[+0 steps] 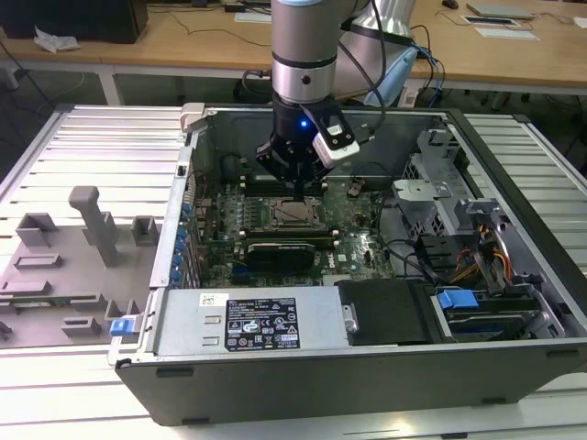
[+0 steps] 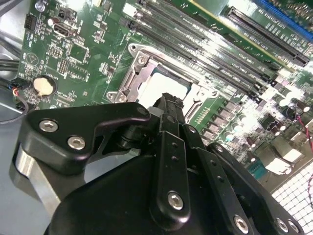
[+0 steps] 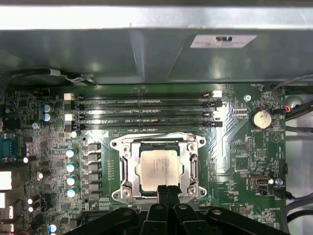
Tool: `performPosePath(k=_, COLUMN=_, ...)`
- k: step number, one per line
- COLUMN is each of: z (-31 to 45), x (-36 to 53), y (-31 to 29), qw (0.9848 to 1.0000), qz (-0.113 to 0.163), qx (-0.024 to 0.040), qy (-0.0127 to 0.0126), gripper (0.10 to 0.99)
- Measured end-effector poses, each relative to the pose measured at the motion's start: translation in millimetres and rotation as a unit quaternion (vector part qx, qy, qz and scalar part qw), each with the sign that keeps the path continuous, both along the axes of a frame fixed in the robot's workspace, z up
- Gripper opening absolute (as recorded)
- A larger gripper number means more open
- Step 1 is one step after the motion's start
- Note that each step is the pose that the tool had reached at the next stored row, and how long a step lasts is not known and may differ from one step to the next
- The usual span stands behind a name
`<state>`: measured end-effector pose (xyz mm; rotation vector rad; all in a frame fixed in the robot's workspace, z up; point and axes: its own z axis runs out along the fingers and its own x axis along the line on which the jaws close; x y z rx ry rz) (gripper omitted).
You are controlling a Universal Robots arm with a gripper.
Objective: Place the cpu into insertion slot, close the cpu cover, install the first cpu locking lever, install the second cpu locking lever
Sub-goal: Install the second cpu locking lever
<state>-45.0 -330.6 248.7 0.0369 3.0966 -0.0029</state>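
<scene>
The cpu, a square chip with a dull silver face, lies flat in the insertion slot on the green board. The grey metal cpu cover lies down around it, and the chip shows through its window. My gripper is shut with nothing between its black fingers. Its tips sit right at the socket's edge, over the rim of the cover. In the exterior view the gripper points straight down just above the cpu. The second wrist view shows the fingertips in front of the pale cpu.
Long black memory slots run beside the socket, toward the case wall. A black expansion card and the power supply lie on the other side. A drive cage with cables stands at the exterior view's right, a grey fixture tray at its left.
</scene>
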Motion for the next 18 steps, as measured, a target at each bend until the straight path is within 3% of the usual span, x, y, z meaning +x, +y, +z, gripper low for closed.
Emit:
performPosePath(k=5, z=0.0, x=-1.1, y=-10.8, qw=1.0, qz=0.0, qx=0.0, qy=0.0, gripper=0.106)
performPosePath(k=10, z=-0.5, x=-3.6, y=-28.6, qw=1.0, qz=0.0, qx=0.0017, qy=0.0, gripper=0.106)
performPosePath(k=14, z=-0.7, x=-3.9, y=-29.4, qw=1.0, qz=0.0, qx=0.0021, qy=0.0, gripper=0.106)
performPosePath(k=18, z=-3.5, x=-10.1, y=-30.7, qw=0.9999, qz=0.0, qx=0.0148, qy=-0.0008, gripper=0.106)
